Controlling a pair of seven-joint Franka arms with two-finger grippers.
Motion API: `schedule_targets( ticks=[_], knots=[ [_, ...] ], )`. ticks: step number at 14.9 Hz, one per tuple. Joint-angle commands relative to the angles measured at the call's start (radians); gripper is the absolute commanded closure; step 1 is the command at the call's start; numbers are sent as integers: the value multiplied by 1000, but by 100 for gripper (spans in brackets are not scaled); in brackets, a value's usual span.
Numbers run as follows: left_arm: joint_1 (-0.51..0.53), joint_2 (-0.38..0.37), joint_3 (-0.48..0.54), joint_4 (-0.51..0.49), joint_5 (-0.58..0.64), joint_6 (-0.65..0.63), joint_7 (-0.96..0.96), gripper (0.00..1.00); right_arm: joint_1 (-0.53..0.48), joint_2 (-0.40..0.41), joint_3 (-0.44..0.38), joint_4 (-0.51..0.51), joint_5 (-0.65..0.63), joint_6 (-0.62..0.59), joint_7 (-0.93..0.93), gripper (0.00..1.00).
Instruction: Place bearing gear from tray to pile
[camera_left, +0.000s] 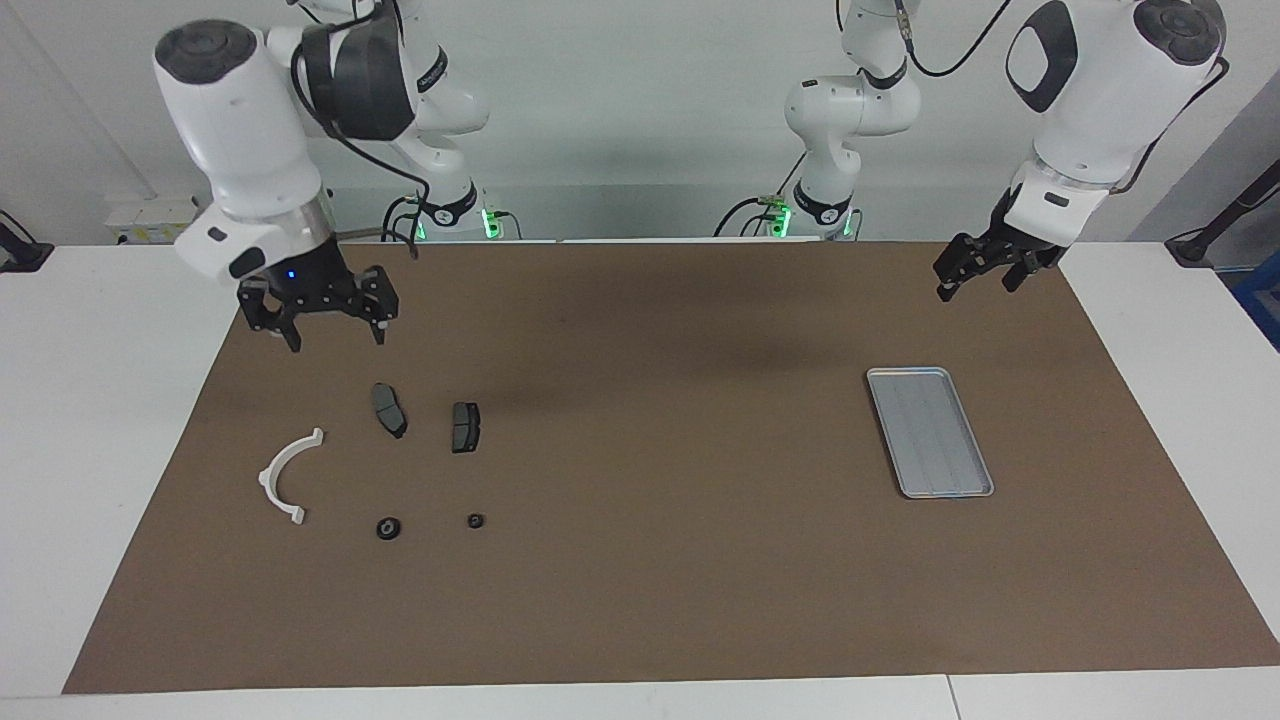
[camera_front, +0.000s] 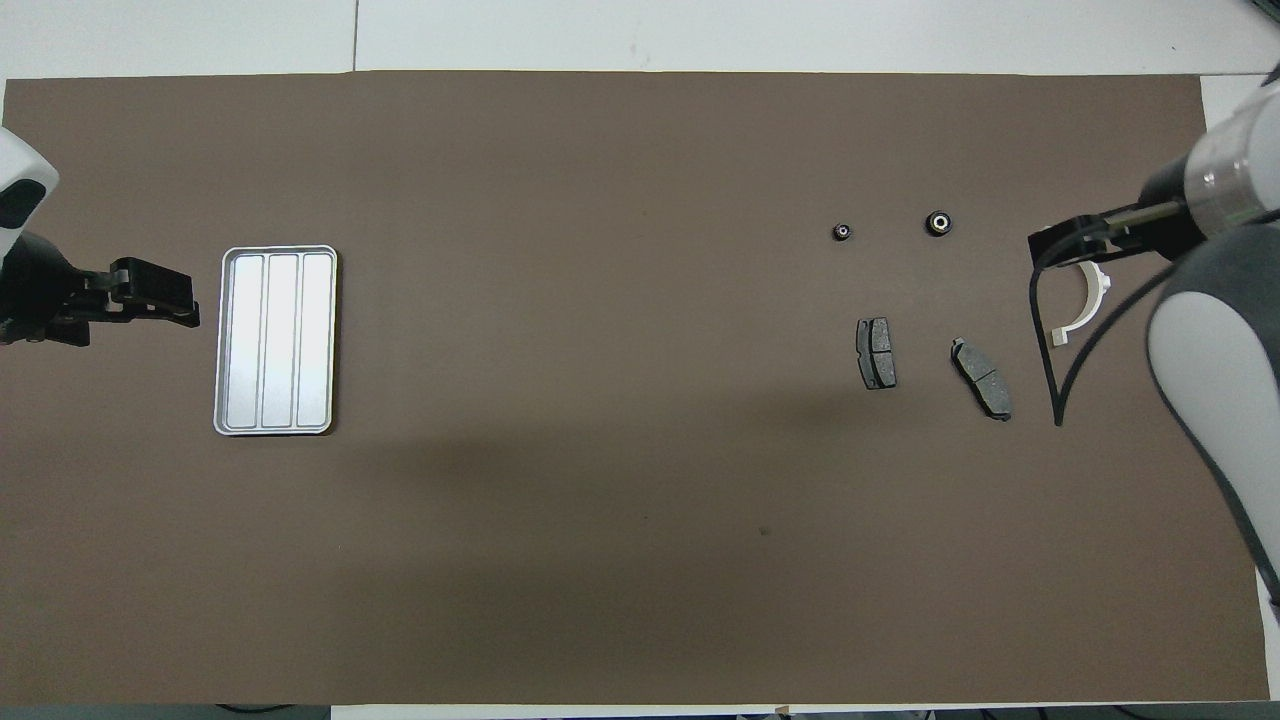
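Note:
The silver tray (camera_left: 930, 432) lies on the brown mat toward the left arm's end; its ridged floor is bare (camera_front: 275, 340). The pile lies toward the right arm's end: a white semicircular bracket (camera_left: 285, 478), two dark brake pads (camera_left: 389, 409) (camera_left: 465, 426), and two small round black bearing parts (camera_left: 388, 528) (camera_left: 475, 520), which lie farther from the robots than the pads. The overhead view shows them too (camera_front: 937, 222) (camera_front: 842, 232). My right gripper (camera_left: 335, 335) is open and empty, raised over the mat by the pile. My left gripper (camera_left: 975, 288) is open and empty, raised beside the tray.
The brown mat (camera_left: 640, 560) covers most of the white table. In the overhead view the right arm and its cable (camera_front: 1050, 350) cover part of the bracket (camera_front: 1090, 300).

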Motion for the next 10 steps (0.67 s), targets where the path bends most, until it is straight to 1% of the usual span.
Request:
schedule_targets(
  ticks=[1, 2, 5, 7, 8, 10],
  knots=[
    [6, -12, -3, -1, 8, -7, 5, 0, -26, -147, 8, -111, 29, -43, -20, 0],
    [6, -12, -3, -1, 8, -7, 5, 0, -34, -161, 8, -102, 30, -86, -20, 0],
    [6, -12, -3, -1, 8, -7, 5, 0, -52, -167, 3, -82, 66, -190, -12, 0],
    [6, -12, -3, -1, 8, -7, 5, 0, -52, -167, -9, -83, 78, -180, 50, 0],
    [6, -12, -5, -1, 8, -7, 5, 0, -52, -166, -10, -85, 102, -157, 76, 0],
    [6, -12, -3, -1, 8, -7, 5, 0, -49, -160, -10, -86, 110, -108, 84, 0]
  ],
)
